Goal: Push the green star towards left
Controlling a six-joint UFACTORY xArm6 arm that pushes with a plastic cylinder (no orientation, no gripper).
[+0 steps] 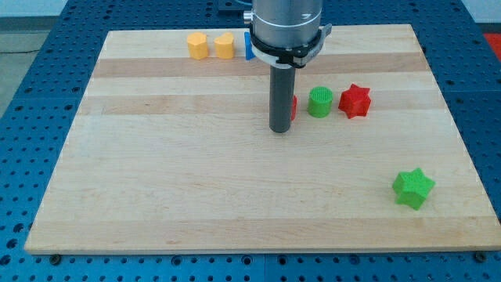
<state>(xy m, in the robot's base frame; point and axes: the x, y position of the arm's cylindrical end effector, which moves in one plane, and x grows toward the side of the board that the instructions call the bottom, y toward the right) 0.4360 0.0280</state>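
A green star block [412, 188] lies nearest the camera, at the lower right of a pale wooden board [196, 180], with bare wood all around it. My tip [280, 129] rests on the board near the upper centre, well apart from the star; it holds nothing. Just right of the rod, partly hidden, is a red block [293, 107], then a green cylinder [319, 102] and a red star [355, 100]. Two yellow blocks [197, 45] [225, 45] and a half-hidden blue block [247, 45] sit along the top edge.

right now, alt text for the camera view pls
My tip rests mid-board, far up-left of the green star near the lower right. Behind the rod sit a green cylinder and red star; two yellow blocks sit at top.
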